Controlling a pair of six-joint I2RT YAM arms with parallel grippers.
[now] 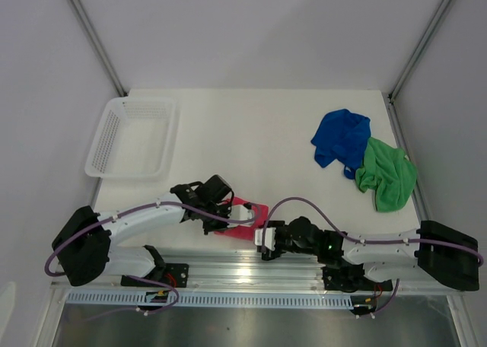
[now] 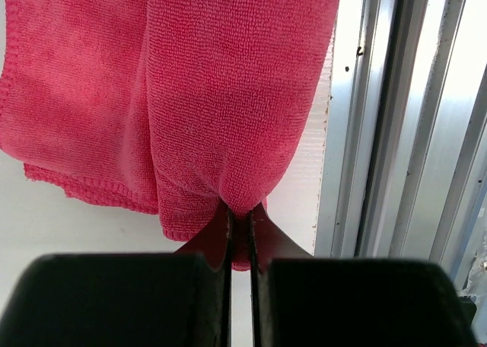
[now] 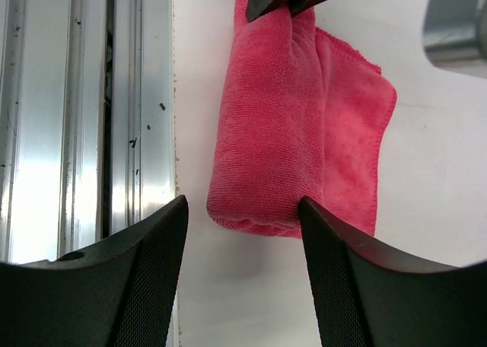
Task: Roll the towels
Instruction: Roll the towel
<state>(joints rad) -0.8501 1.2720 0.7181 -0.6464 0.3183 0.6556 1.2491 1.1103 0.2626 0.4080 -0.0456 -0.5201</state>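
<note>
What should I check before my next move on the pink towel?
1. Left gripper shut on pink towel: ok.
2. Right gripper open, fingers either side of the roll's end: ok.
3. Pink towel fully rolled: not ok, a flat flap lies beside the roll.
4. Pink towel on the table: ok, but close to the near edge.
5. Blue towel and green towel rolled: not ok, both crumpled and touching.
</note>
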